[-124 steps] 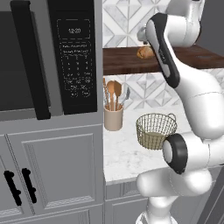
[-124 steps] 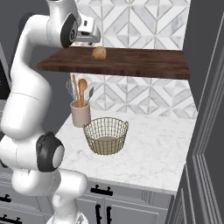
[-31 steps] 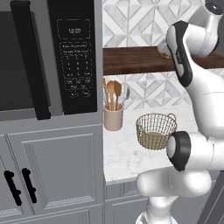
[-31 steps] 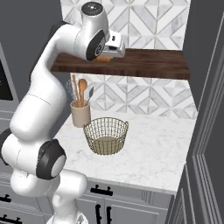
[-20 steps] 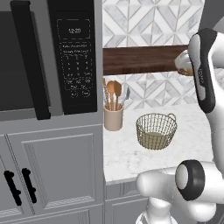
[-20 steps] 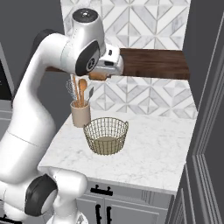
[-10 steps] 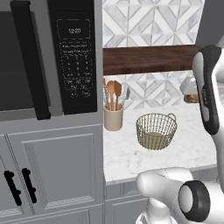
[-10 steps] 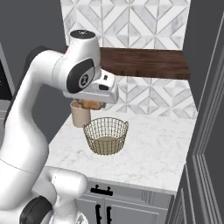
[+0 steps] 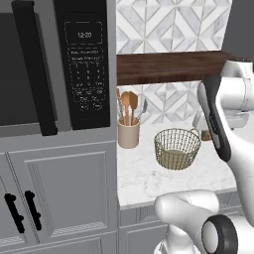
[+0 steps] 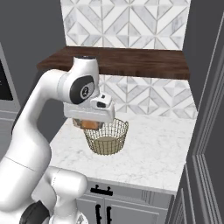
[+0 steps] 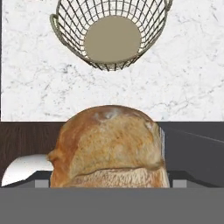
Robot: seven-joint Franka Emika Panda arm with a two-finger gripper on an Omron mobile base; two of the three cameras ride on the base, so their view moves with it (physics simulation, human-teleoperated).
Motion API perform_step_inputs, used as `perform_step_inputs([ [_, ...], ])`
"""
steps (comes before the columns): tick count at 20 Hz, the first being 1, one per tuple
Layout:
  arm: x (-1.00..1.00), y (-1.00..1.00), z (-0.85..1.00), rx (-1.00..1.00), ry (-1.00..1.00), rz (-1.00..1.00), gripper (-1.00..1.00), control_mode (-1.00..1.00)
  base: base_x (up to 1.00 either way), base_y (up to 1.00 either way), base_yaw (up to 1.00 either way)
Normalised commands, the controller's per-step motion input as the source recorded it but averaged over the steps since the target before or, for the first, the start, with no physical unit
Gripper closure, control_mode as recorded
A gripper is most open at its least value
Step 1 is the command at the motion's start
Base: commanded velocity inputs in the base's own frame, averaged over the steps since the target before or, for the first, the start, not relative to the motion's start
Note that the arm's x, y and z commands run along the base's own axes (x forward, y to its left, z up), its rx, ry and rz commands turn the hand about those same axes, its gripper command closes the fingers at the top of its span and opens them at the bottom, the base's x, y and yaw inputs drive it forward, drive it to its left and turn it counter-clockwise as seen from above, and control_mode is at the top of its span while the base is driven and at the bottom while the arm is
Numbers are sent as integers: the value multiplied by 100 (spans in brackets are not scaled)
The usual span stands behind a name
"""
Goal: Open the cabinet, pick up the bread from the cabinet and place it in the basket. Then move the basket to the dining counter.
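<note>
The gripper pinches the bread between widely spread jaws, the roll filling the gap. The basket sits ahead of the jaws, its open mouth facing them. A good release probably means centring over its pale base first. The roll's long axis seems to run across the jaws.

Even, soft rendered light, faint shadows, sharp focus, no glare

Bread golden-brown w/ paler crust patches. Basket gold wire, beige base. Worktop white w/ grey veins. Shelf dark brown. Backsplash grey/white geometric.
</note>
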Motion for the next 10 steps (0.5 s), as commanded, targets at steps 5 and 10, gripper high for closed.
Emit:
perform_step_inputs([
  [5,4,0,-46,0,22,0,100,-100,0,0,0],
  [10,13,0,-26,0,17,0,100,-100,0,0,0],
])
